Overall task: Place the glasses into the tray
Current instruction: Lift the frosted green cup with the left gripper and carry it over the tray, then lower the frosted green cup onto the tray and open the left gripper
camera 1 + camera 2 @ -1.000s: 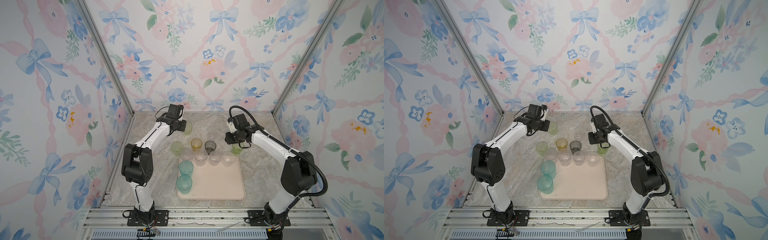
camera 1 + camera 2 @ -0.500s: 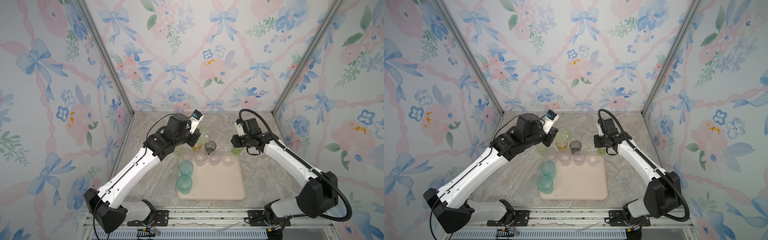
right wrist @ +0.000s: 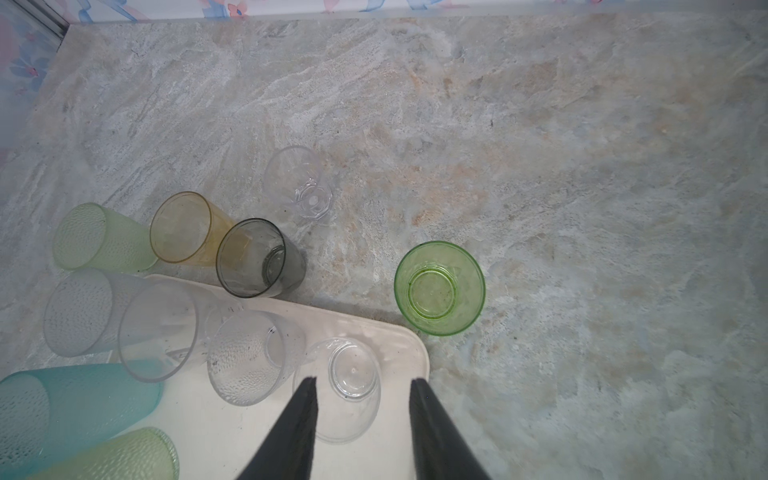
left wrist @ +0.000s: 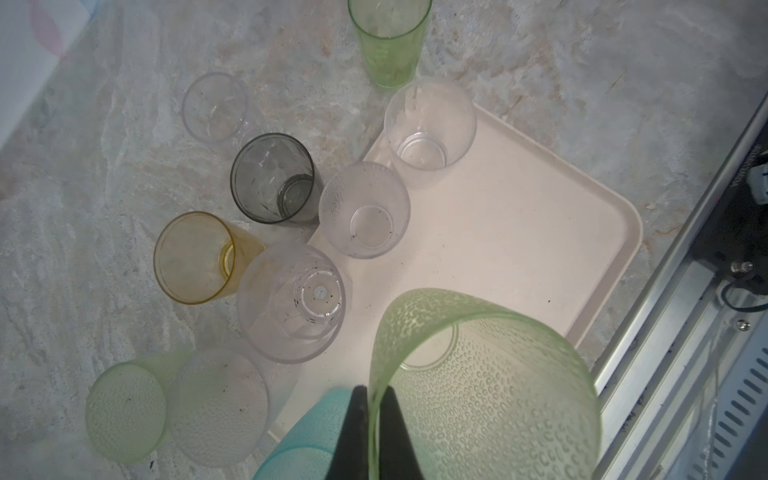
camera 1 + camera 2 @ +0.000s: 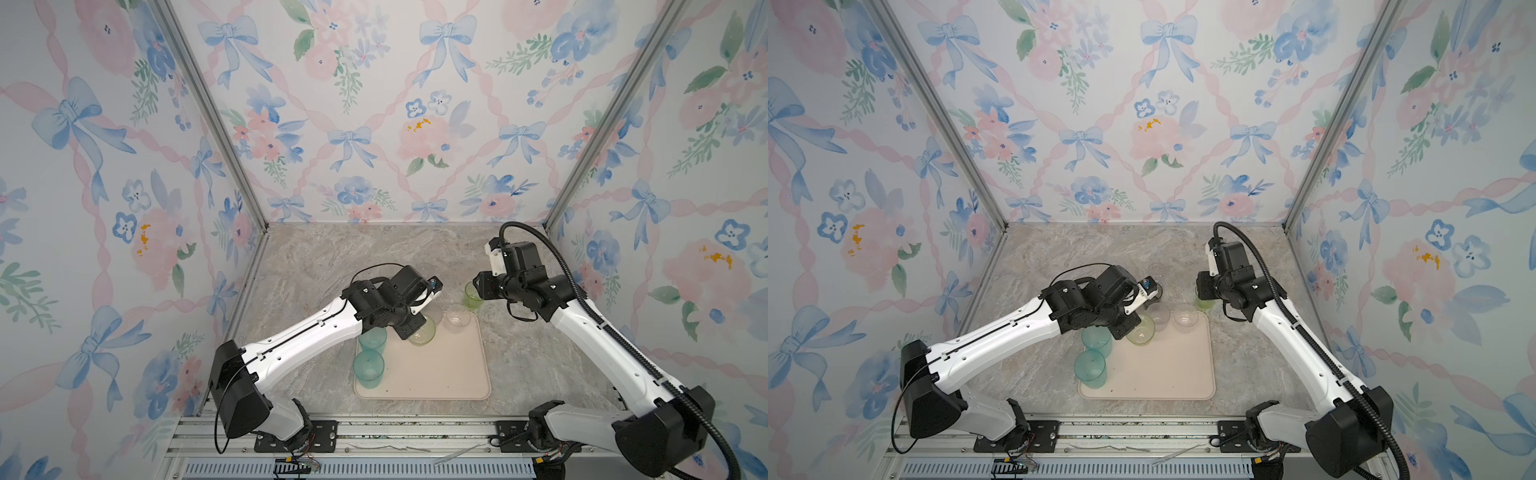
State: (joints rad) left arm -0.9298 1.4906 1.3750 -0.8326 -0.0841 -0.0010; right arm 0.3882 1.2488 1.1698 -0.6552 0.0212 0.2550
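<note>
Marble tabletop (image 5: 316, 266) carries the tray (image 5: 436, 374) at lower centre, already holding the teal glasses (image 5: 368, 365). Over it the left gripper (image 4: 370, 395) pinches a pale green glass (image 4: 490, 374); the right gripper (image 3: 363, 386) is half open, holding nothing. The amber glass (image 4: 195, 257) and the grey glass (image 4: 270, 178) stand outside.

We have carried the pale green glass (image 5: 422, 331) from the table's (image 5: 332, 266) far side forward until it hangs over the tray's (image 5: 440, 376) far left part, pinched at the rim by the left gripper (image 4: 374, 392). Our left arm (image 5: 307, 336) has swung from folded upright to stretched low. The right arm (image 5: 602, 336) has unfolded too, and the right gripper (image 3: 363, 380) has shifted slightly rightward.
</note>
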